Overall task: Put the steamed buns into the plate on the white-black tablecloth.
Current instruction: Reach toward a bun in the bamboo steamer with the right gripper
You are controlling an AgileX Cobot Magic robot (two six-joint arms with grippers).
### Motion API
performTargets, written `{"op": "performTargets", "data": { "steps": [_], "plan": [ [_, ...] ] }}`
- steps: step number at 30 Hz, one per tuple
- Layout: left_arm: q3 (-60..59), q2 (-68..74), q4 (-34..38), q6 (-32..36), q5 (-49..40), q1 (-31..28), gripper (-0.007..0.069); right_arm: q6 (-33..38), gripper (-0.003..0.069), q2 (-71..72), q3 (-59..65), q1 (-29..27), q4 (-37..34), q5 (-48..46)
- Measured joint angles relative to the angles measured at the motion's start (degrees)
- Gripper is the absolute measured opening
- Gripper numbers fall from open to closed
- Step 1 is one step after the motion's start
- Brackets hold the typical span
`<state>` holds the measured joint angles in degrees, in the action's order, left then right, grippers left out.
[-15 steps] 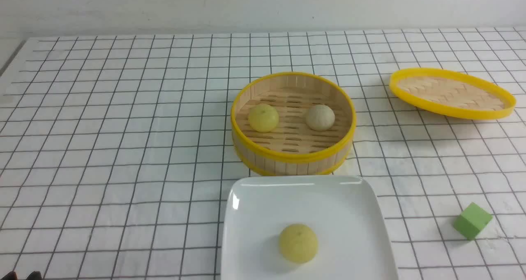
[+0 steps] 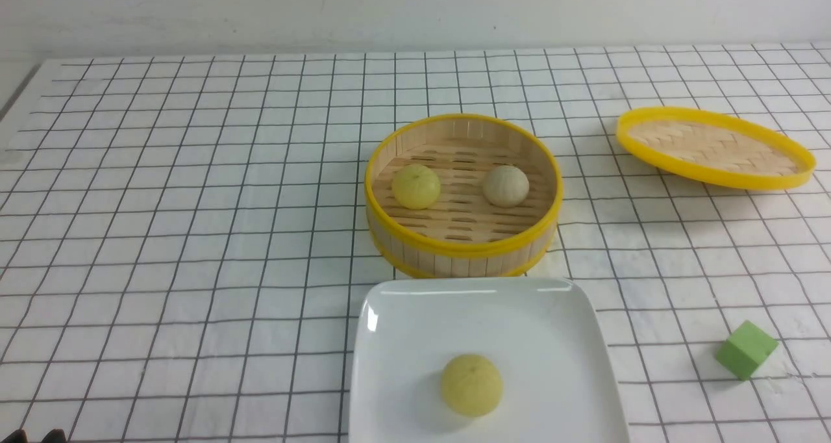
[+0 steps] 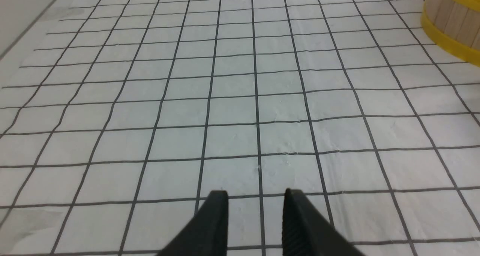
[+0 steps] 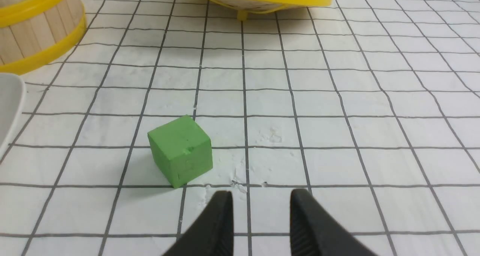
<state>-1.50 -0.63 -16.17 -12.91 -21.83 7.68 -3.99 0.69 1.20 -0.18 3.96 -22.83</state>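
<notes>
Left tool is seen with its jaws parted and nothing between them, above the white-black tablecloth, the steamer basket off to its right. Toward the middle, a yellow-green steamed bun and a beige-grey steamed bun are found side by side inside that basket, while a second yellow-green steamed bun is set on the plate just in front of it. Farther right, the yellow-rimmed lid is laid on the cloth, the green cube is seen nearer the robot, and the right tool, close to the cube, is likewise spread apart and empty.
</notes>
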Motion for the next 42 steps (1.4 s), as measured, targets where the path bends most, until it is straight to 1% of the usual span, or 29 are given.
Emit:
{"op": "performTargets", "data": {
  "steps": [31, 36, 38, 40, 41, 42],
  "plan": [
    [0.00, 0.00, 0.00, 0.00, 0.00, 0.00, 0.0240, 0.00, 0.0239, 0.00, 0.00, 0.00, 0.00, 0.00],
    [0.00, 0.00, 0.06, -0.23, 0.00, 0.00, 0.0240, 0.00, 0.0239, 0.00, 0.00, 0.00, 1.34, 0.00],
    [0.00, 0.00, 2.97, -4.01, 0.40, 0.00, 0.0240, 0.00, 0.0239, 0.00, 0.00, 0.00, 3.03, 0.06],
    [0.00, 0.00, 9.53, -9.67, 1.12, 0.00, 0.0240, -2.31, 0.0239, 0.00, 0.00, 0.00, 2.09, 0.79],
    [0.00, 0.00, 13.05, -13.71, 1.43, 0.00, 0.0240, -5.12, 0.0239, 0.00, 0.12, 0.00, -0.61, 1.47],
    [-0.07, 0.00, 17.94, -18.18, 1.73, 0.00, 0.0240, -8.06, 0.0239, 0.00, 0.18, 0.00, -4.77, 2.12]
  ]
}}
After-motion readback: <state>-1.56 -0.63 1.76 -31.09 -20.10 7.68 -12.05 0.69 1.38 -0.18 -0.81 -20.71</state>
